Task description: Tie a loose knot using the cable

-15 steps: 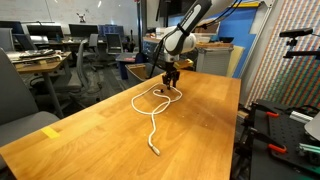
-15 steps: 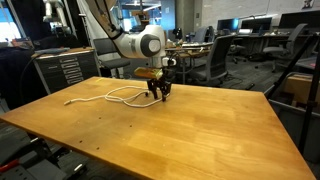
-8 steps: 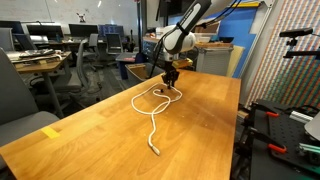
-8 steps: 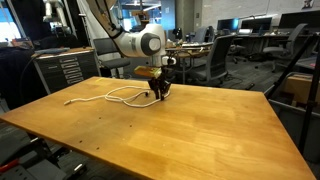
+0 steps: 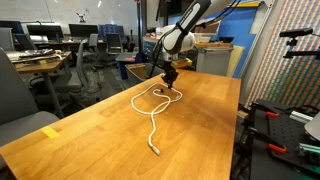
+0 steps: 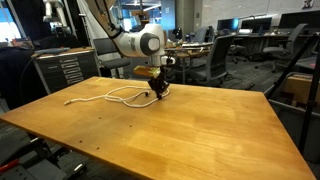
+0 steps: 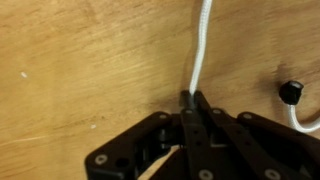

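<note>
One change matters here: my gripper (image 7: 192, 103) is going from half-spread to fully pinched. In the wrist view its jaws are now meeting on the cable (image 7: 203, 40), which is running out from between them toward the top edge of the frame. A dark plug end (image 7: 290, 92) is lying near the right edge, just beside me. In both exterior views I am reaching low over the table (image 5: 205, 125), upper centre of the frame, where the cable's loops are lying gathered. In an exterior view the rest is trailing down the wood to the far plug end (image 5: 155, 152) at lower centre. I am judging the grasp made, so lifting and threading this strand through a loop is becoming possible.
</note>
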You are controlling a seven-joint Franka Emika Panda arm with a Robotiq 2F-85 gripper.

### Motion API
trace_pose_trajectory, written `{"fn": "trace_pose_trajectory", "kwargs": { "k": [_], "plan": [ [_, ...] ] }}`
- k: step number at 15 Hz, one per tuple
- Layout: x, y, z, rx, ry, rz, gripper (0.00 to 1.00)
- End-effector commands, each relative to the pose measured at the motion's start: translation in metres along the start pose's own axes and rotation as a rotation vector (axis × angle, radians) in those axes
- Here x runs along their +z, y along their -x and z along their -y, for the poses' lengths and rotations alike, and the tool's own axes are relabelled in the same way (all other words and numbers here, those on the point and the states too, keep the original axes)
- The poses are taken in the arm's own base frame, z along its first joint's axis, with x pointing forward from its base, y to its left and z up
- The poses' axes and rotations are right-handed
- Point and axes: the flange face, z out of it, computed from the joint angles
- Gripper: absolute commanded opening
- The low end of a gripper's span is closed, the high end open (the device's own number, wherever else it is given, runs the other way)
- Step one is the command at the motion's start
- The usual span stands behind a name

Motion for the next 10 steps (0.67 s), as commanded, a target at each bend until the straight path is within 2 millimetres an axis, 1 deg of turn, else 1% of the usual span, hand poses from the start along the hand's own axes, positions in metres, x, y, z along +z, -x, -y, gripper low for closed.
{"fn": "trace_pose_trajectory", "kwargs": {
  "k": [1,3,5,7,8,9,10],
  "plan": [
    [0.000,-0.009,-0.001,0.016,0.015,-0.022,0.00],
    [-0.002,-0.011,-0.003,0.025,0.013,-0.032,0.01],
    [-0.012,-0.012,-0.002,0.028,-0.008,-0.045,0.01],
    [-0.039,-0.014,0.002,0.026,-0.069,-0.075,0.01],
    [-0.061,-0.015,0.007,0.026,-0.119,-0.105,0.01],
    [-0.078,-0.014,0.014,0.024,-0.165,-0.133,0.01],
    [-0.097,-0.011,0.027,0.005,-0.213,-0.148,0.01]
  ]
}}
